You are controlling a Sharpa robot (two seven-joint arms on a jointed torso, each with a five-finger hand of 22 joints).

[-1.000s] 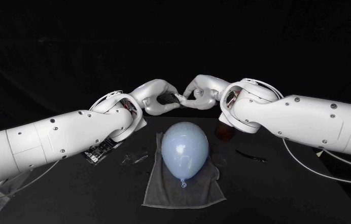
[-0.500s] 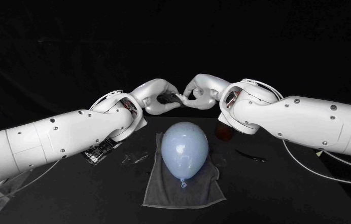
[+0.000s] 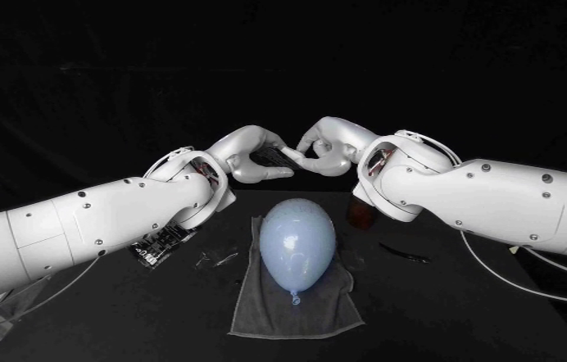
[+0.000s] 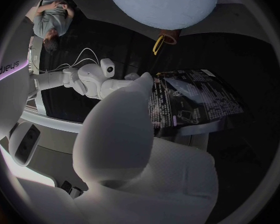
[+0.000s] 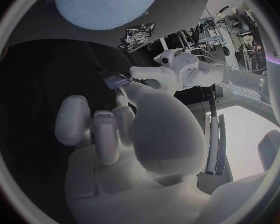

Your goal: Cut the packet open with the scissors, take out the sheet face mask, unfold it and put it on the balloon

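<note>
- Currently left hand (image 3: 251,156) is partly open by the packet (image 3: 278,159) at frame centre.
- Right hand (image 3: 325,145), fingers curled together, is pinching its edge.
- Balloon (image 3: 297,241) is lying on a cloth (image 3: 296,317), lower centre.

In the head view, fingers of the left hand (image 3: 246,156) and right hand (image 3: 324,144) hide most of the packet (image 3: 275,159); the right hand grips it. The right arm (image 3: 473,198) covers part of a brown thing (image 3: 360,213). A pale scrap (image 3: 217,256) and a dark sliver (image 3: 403,253) are too small to identify. Both wrist views cut the balloon (image 4: 162,2) at the rim. The packet's print is unreadable.
</note>
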